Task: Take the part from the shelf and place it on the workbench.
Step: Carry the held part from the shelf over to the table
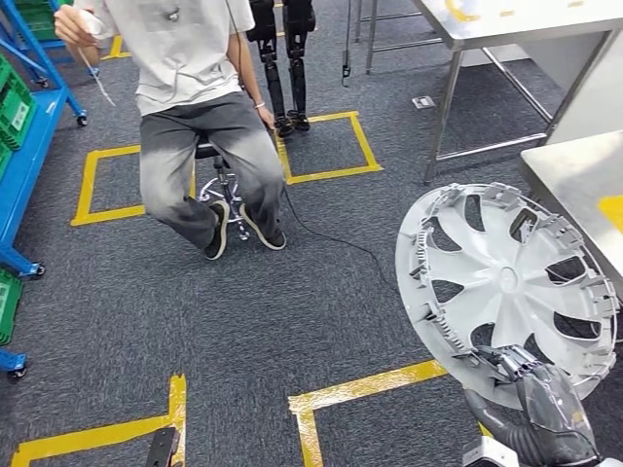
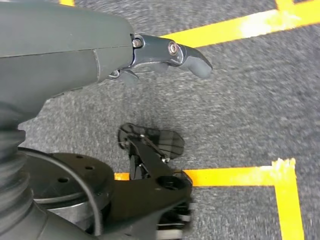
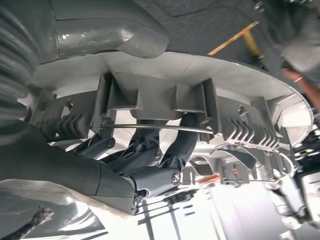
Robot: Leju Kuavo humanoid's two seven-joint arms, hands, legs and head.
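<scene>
— Down at four o'clock in my head view, what do you make of the part?

— I see the wheel cover (image 1: pixel 507 287), silver-white, round, so it has no long axis to speak of. Its ribbed, clipped back faces up toward the camera, and it is tilted, the rim at five o'clock lower and nearer me.

— And the right hand?

— I have the right hand (image 1: pixel 540 394) clamped on the cover's rim at the five o'clock edge. In the right wrist view the dark fingers (image 3: pixel 181 145) curl in behind the retaining wire and clips, and the thick thumb (image 3: pixel 113 32) lies across the outer face. The cover (image 3: pixel 234 75) hangs over grey carpet (image 1: pixel 294 292), just beside the steel workbench (image 1: pixel 566 170) at three o'clock, not touching it.

— Left hand?

— In the left wrist view I see the left hand (image 2: pixel 113 55) over carpet and yellow tape (image 2: pixel 241 175), one finger (image 2: pixel 185 55) stretched out, nothing in it. Whether the rest are apart, I cannot tell.

— Anyone nearby?

— A person (image 1: pixel 199 117) sits on a stool (image 1: pixel 224 185) at eleven o'clock, with blue shelving (image 1: pixel 22 146) at nine.
</scene>
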